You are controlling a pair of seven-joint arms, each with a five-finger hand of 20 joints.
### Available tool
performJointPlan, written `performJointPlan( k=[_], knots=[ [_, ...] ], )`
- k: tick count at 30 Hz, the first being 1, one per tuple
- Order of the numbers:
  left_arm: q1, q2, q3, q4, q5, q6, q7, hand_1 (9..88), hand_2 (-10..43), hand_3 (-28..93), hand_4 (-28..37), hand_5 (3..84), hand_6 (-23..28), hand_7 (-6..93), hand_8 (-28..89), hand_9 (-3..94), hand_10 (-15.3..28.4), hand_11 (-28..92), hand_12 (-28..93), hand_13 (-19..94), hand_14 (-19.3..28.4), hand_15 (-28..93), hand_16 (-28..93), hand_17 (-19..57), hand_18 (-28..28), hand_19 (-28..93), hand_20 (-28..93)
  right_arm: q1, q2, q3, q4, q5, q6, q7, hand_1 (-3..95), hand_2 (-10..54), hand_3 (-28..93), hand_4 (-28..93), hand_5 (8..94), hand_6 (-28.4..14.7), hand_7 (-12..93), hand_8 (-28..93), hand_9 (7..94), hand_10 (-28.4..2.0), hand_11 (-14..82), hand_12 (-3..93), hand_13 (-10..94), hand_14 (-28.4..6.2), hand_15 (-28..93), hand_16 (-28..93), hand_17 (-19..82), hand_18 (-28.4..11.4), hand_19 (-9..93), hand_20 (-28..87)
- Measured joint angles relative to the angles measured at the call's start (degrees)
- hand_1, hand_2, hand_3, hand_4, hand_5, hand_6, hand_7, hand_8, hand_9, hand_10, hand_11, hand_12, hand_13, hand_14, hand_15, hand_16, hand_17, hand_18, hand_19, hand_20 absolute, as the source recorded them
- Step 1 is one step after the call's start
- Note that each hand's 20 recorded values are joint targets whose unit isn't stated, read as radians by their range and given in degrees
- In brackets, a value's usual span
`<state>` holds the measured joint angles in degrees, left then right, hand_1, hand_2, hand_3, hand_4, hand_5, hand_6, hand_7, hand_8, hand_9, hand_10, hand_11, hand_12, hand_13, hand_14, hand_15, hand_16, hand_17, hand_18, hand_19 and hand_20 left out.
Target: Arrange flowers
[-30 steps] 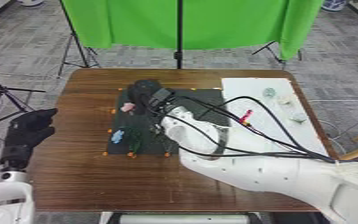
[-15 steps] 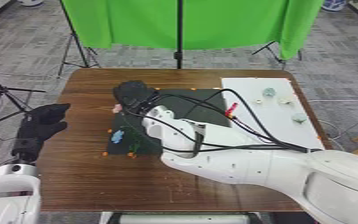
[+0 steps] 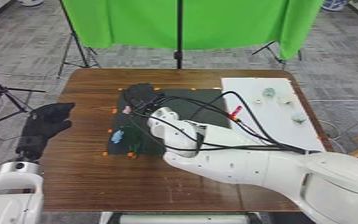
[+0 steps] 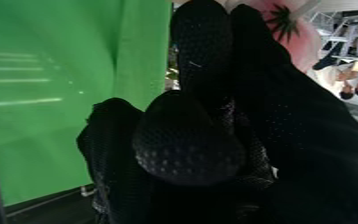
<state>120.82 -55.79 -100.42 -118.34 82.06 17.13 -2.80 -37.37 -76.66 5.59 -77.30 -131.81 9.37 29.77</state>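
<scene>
Apparently, beside the dark mat (image 3: 198, 93), the left hand (image 3: 44, 122) hangs, fingers loosely spread; over the mat's far-left part the right hand (image 3: 141, 96), its hold impossible to tell, crowds a pink flower (image 4: 294, 36). An off-center grip could drop it, a hard squeeze crush it.

Faintly glossy wooden table (image 3: 104, 185); green cloth backdrop (image 3: 131, 25); smooth right arm (image 3: 233, 165); dot-textured fabric glove (image 4: 189, 160)
</scene>
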Motion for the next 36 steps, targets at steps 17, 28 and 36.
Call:
performJointPlan(
  k=[17,28,36],
  knots=[
    [-0.7,0.31,0.05,0.66,-0.01,-2.18,-0.34,69.2,3.1,57,-3.8,48.1,1.7,21.5,-9,41.5,11.1,22,13,38,13.3,21,1,20.0,11.9,18,34,-1.7,0.8,2.2,-1.4,0.6,-4.7,-0.8,49.7,-9.5,60,-17,73.2,0.6,22,6,86.9,-8.7,21.6,38.5,91,0.0,60,37,63,-13.1,93,60],
    [-0.7,0.39,-0.42,0.69,-0.02,-2.74,-0.75,69.1,3.0,57,-3.9,48.1,1.6,21.5,-9,41.6,11.1,22,13,38,13.4,21,1,19.7,12.0,19,33,-3.0,2.5,5.3,-4.9,0.9,-6.4,-1.3,46.1,-9.5,63,-17,71.5,0.8,21,5,84.3,-9.3,24.6,35.5,90,-0.5,59,37,62,-13.8,93,59],
    [1.2,0.27,-2.72,-0.47,0.1,-2.74,-0.96,69.1,3.0,57,-3.9,48.3,1.6,21.5,-9,41.7,11.1,22,13,38,13.1,21,1,19.5,12.1,19,33,-7.5,10.8,16.5,-22.3,2.3,-7.4,-1.8,33.7,-9.5,67,-15,64.8,-0.6,17,-9,74.4,-13.9,24.6,26.0,84,-4.0,60,37,58,-15.0,93,58]
  ],
)
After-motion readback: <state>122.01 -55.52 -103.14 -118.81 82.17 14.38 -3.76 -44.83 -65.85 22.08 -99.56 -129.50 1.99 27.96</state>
